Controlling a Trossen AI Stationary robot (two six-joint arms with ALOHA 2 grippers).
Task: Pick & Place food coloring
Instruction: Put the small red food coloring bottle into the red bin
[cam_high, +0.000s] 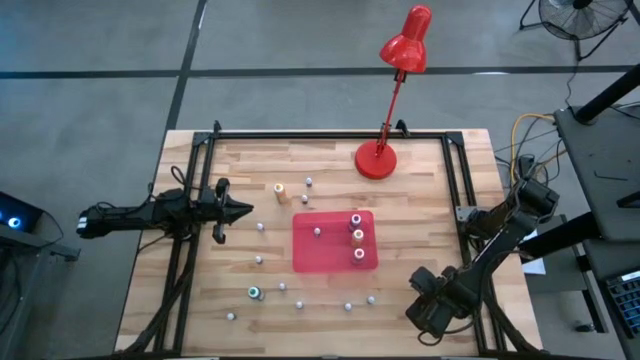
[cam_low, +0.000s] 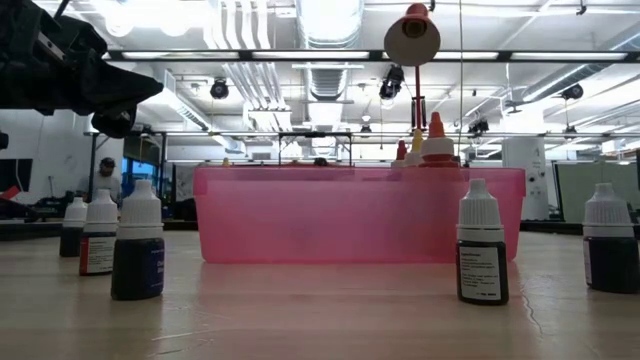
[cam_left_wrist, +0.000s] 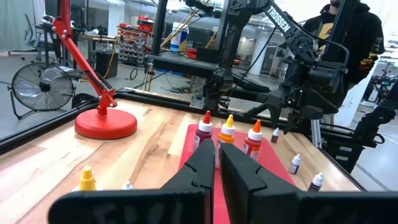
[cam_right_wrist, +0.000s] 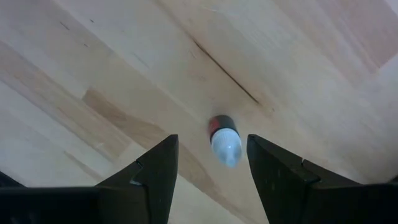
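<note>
High view: my right end effector (cam_high: 432, 312) hangs over the table's (cam_high: 200, 290) near right corner; four bottles (cam_high: 357, 238) already stand in the red tray (cam_high: 325, 255), others scattered around.
Low view: tray wall hides the placed bottles' bodies.
Left wrist view: my left end effector (cam_left_wrist: 214, 167) is closed, empty, waiting.
Right wrist view: only here, fingers open, straddling one small bottle (cam_right_wrist: 224, 140), ungripped.

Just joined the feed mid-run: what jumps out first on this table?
The red tray at table centre, with three larger bottles in a row along its right side, and the red desk lamp behind it. Small bottles dot the wood around. The right gripper hovers, fingers open, over one small bottle.
</note>
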